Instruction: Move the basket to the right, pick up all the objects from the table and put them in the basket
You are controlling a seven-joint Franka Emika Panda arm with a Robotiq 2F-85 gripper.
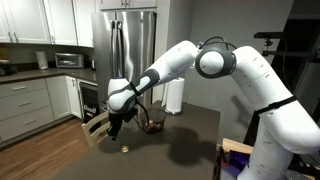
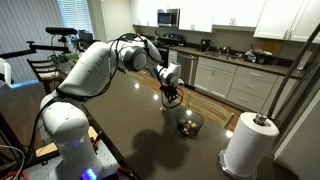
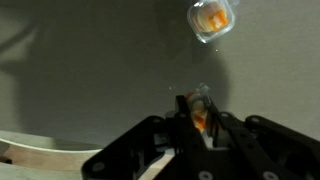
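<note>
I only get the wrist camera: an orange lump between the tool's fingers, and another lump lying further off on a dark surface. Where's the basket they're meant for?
Observer: Outside your picture. The basket stands on the table, close beside the tool that holds your orange lump.
Operator: Is it empty?
Observer: No. In an exterior view a few pale pieces lie inside it; how many I cannot tell.
Operator: Anything else up there?
Observer: A white paper towel roll stands upright past the basket, near the table's edge.
</note>
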